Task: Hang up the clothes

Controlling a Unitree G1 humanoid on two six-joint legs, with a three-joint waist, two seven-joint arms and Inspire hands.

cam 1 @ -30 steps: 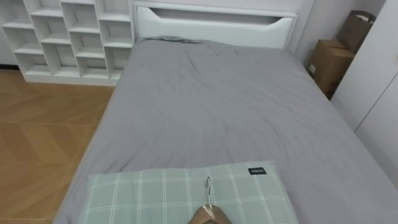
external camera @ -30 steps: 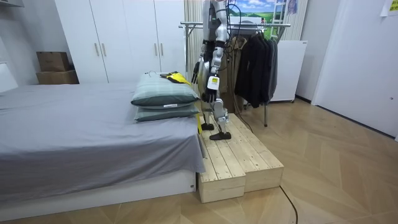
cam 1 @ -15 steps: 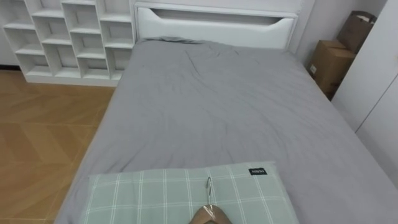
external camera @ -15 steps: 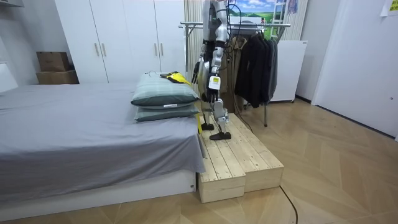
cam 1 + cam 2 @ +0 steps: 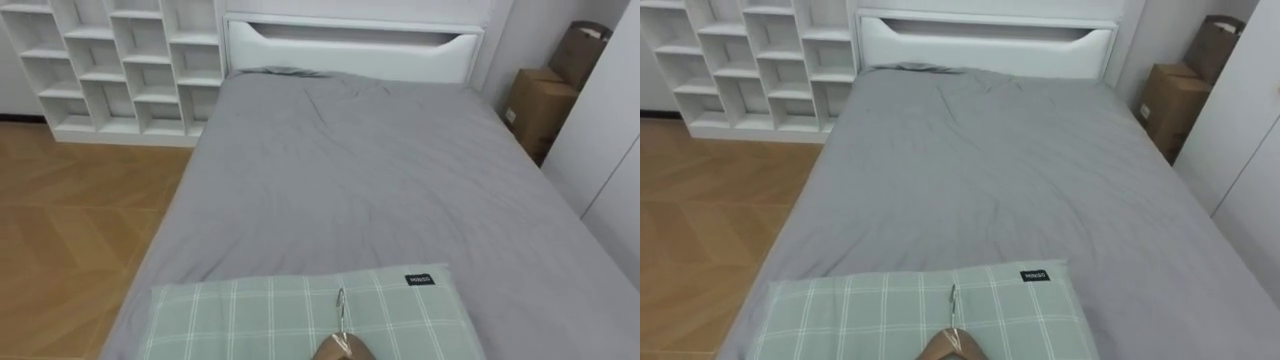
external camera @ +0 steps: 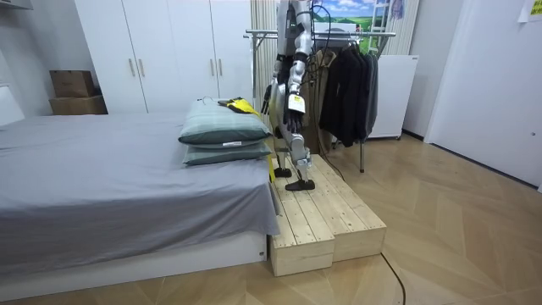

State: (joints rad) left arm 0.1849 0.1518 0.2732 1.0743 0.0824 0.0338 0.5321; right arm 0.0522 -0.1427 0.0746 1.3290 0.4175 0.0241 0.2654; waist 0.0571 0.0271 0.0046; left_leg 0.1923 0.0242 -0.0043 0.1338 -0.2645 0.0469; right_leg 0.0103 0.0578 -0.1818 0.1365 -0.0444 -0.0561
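A wooden hanger with a metal hook lies on a green plaid pillow at the bottom of the eye views. In the room view that pillow tops a stack of two at the foot of the bed, with a yellow garment lying on it. I stand on a wooden platform facing the bed. My left hand hangs beside my hip, and my right hand shows small near the yellow garment. Behind me stands a clothes rack with dark clothes.
The grey bed stretches ahead to a white headboard. A white cube shelf stands at the far left, cardboard boxes and a white wardrobe on the right. Wood floor runs along the bed's left.
The eye view has shifted slightly, so the camera moved. In the room view my left arm has lifted a little. The hanger and pillow lie as before.
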